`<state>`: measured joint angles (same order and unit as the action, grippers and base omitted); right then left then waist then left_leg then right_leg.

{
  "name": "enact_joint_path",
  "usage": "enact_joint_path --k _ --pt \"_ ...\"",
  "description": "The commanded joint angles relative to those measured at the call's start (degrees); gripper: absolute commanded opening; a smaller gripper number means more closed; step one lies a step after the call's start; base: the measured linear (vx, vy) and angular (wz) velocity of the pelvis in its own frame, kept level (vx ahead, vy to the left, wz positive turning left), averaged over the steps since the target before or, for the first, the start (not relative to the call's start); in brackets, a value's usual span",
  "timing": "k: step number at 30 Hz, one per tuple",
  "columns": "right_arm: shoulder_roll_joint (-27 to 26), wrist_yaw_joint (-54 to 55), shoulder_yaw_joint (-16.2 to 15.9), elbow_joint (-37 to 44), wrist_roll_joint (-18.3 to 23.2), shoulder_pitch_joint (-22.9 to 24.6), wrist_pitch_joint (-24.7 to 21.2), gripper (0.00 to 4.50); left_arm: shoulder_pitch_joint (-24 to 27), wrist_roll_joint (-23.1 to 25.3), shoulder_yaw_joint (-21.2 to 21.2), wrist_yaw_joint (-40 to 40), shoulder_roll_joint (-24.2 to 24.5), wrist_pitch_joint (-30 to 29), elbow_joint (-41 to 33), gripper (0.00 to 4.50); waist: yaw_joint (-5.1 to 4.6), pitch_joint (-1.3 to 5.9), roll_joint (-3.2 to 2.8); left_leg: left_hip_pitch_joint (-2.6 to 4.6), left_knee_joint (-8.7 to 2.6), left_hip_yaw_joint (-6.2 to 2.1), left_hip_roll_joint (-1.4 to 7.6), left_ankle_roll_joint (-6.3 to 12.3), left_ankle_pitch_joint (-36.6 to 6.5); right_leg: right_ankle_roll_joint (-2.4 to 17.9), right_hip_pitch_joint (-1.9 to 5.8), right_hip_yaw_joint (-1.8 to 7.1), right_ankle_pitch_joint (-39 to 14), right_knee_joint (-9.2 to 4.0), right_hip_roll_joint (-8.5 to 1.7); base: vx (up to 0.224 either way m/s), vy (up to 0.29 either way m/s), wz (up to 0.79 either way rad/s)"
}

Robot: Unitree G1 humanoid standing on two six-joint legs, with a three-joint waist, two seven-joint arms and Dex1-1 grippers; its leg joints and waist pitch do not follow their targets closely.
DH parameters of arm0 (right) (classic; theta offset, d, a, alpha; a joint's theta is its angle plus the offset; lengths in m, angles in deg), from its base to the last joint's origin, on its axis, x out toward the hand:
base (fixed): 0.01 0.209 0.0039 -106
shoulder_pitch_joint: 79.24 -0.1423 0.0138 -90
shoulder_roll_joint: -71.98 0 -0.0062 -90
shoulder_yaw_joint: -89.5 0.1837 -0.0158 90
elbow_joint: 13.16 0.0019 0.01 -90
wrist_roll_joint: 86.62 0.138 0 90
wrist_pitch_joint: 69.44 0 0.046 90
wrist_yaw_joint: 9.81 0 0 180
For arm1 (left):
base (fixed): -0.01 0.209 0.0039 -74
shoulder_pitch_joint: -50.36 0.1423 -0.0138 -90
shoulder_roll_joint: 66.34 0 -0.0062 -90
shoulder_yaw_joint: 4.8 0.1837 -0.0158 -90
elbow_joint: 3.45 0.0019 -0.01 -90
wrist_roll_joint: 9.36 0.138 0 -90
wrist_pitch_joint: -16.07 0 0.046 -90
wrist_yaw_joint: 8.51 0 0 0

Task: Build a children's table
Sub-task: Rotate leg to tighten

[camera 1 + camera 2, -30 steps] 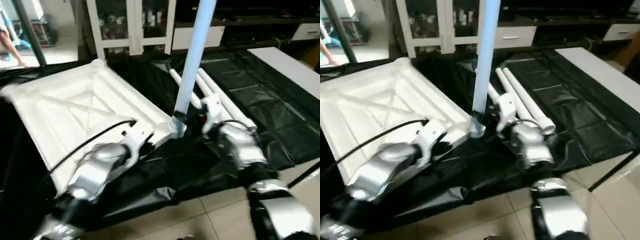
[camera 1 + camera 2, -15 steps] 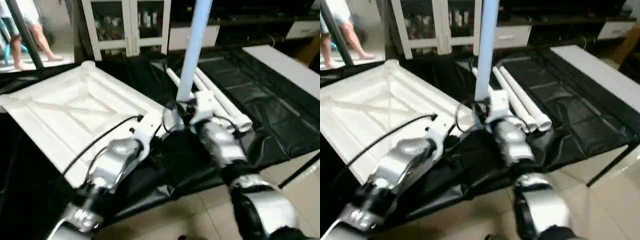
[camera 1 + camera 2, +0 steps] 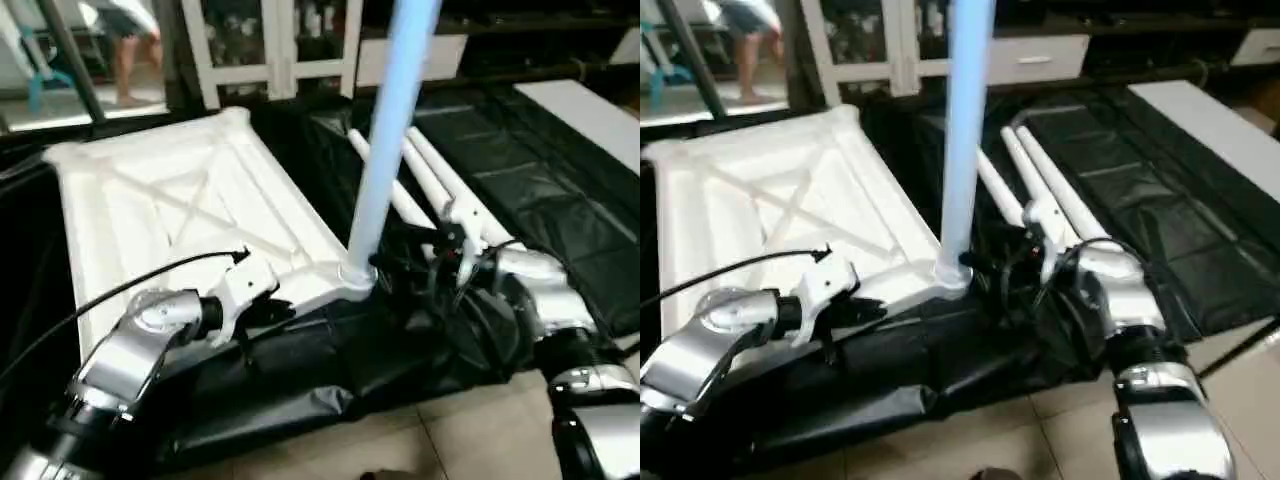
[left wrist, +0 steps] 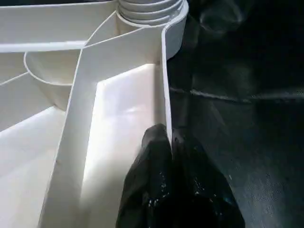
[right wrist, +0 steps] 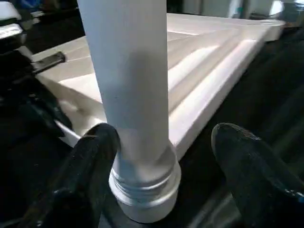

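The left gripper point(image 4: 170, 156) pinches the near rim of the tabletop point(image 3: 170, 210), one finger on each side of the wall. The right gripper point(image 5: 164, 173) is spread wide around the base of the upright leg point(image 3: 385, 140), one finger touching it, the other apart. That leg stands in the tabletop's near right corner socket point(image 3: 357, 278). The tabletop lies ribs-up on black sheeting point(image 3: 520, 180). More legs point(image 3: 440, 190) lie just right of it.
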<state>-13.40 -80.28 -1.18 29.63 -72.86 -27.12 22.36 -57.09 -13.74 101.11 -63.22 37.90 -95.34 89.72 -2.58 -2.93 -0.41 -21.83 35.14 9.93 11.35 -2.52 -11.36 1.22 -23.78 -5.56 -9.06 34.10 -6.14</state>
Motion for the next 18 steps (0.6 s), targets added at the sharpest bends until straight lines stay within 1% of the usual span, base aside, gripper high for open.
enact_joint_path --k 1,2,4,5,6,7,8,9,10,12,13,16,18 --pt "1.3 -1.1 0.0 2.0 1.1 0.4 -1.7 3.45 1.7 -0.4 3.7 -4.3 0.9 0.9 -0.6 0.0 0.28 3.98 -0.54 0.81 -4.15 -0.05 1.84 6.12 -8.5 17.1 3.32 2.43 -5.6 -2.47 -1.67 0.0 0.0 0.0" --pt "1.4 -1.3 -0.1 2.1 1.2 0.5 -1.7 3.45 1.7 -0.4 3.7 -4.3 0.9 1.0 -0.6 0.0 0.3 3.94 -0.54 0.84 -4.21 -0.05 1.83 5.8 -9.2 17.0 3.34 2.44 -6.3 -2.53 -1.62 0.0 0.0 0.0" --pt "1.6 -2.6 -0.6 2.7 1.3 0.9 -2.4 3.45 1.8 -0.5 3.5 -4.7 1.1 1.4 -0.5 0.0 0.47 3.82 -0.51 1.03 -4.3 0.05 1.87 4.46 -11.7 16.3 3.18 2.57 -8.5 -2.78 -1.62 0.0 0.0 0.0" --pt "1.7 -4.2 -1.2 3.1 1.1 1.4 -3.0 3.45 1.6 -0.5 3.5 -5.0 1.0 1.8 -0.2 0.0 0.54 3.76 -0.54 1.12 -4.42 0.06 1.94 4.16 -12.2 16.2 3.16 2.61 -9.1 -2.86 -1.64 0.0 0.0 0.0" --pt "1.7 -4.6 -1.4 3.1 1.1 1.5 -3.2 3.45 1.6 -0.5 3.6 -5.0 1.0 1.8 -0.1 0.0 0.69 3.72 -0.38 1.07 -4.46 0.07 1.95 3.78 -12.6 15.9 3.2 2.67 -10.0 -2.89 -1.65 0.0 0.0 0.0" --pt "1.5 -7.0 -2.0 3.5 1.1 2.1 -4.4 3.45 1.4 -0.3 3.7 -5.0 0.9 2.2 0.1 0.0 0.82 3.63 -0.22 1.07 -4.57 0.08 1.99 3.36 -13.3 15.6 3.15 2.71 -11.2 -2.98 -1.66 0.0 0.0 0.0" --pt "1.5 -7.0 -2.0 3.5 1.1 2.1 -4.4 3.45 1.4 -0.3 3.7 -5.0 0.9 2.2 0.1 0.0 0.93 3.62 -0.2 1.11 -4.59 0.08 1.96 3.22 -13.8 15.4 3.17 2.71 -11.9 -3.05 -1.64 0.0 0.0 0.0" --pt "1.2 -7.4 -2.3 3.5 0.9 2.4 -4.6 3.45 1.5 -0.2 3.7 -4.9 0.7 2.2 0.1 0.0 1.25 3.54 -0.28 1.27 -4.67 0.12 2.01 2.76 -14.5 15.0 3.04 2.8 -13.0 -3.2 -1.7 0.0 0.0 0.0" --pt "0.8 -7.2 -2.4 3.3 0.7 2.4 -4.3 3.45 1.4 -0.2 3.8 -4.7 0.6 2.2 0.0 0.0 1.48 3.5 -0.15 1.38 -4.68 0.2 2.0 2.4 -14.8 14.8 2.89 2.89 -13.5 -3.3 -1.75 0.0 0.0 0.0" --pt "0.0 -7.2 -2.6 2.9 0.5 2.4 -4.1 3.45 1.2 0.0 4.0 -4.2 0.0 2.1 0.1 0.0 1.53 3.54 -0.17 1.38 -4.71 0.21 2.0 2.11 -14.6 14.8 2.86 3.0 -13.2 -3.19 -1.74 0.0 0.0 0.0" --pt "-0.1 -7.2 -2.7 2.9 0.4 2.4 -4.0 3.45 1.1 0.0 4.0 -4.1 -0.1 2.2 0.1 0.0 1.51 3.5 -0.03 1.28 -4.75 0.19 1.98 2.11 -14.5 14.6 2.9 3.02 -13.3 -3.18 -1.73 0.0 0.0 0.0" --pt "-1.0 -7.1 -3.1 3.1 0.2 2.5 -3.8 3.45 0.5 0.6 4.0 -2.9 -1.0 2.2 0.7 0.0 1.54 3.5 0.01 1.36 -4.74 0.31 1.97 2.23 -14.1 14.4 2.79 3.19 -13.3 -3.21 -1.68 0.0 0.0 0.0" --pt "-1.5 -6.4 -2.9 3.0 0.0 2.4 -3.5 3.45 0.3 0.8 4.0 -2.8 -1.1 2.2 0.8 0.0 1.49 3.43 0.09 1.27 -4.84 0.36 1.97 2.28 -14.5 14.0 2.77 3.3 -14.4 -3.29 -1.67 0.0 0.0 0.0"
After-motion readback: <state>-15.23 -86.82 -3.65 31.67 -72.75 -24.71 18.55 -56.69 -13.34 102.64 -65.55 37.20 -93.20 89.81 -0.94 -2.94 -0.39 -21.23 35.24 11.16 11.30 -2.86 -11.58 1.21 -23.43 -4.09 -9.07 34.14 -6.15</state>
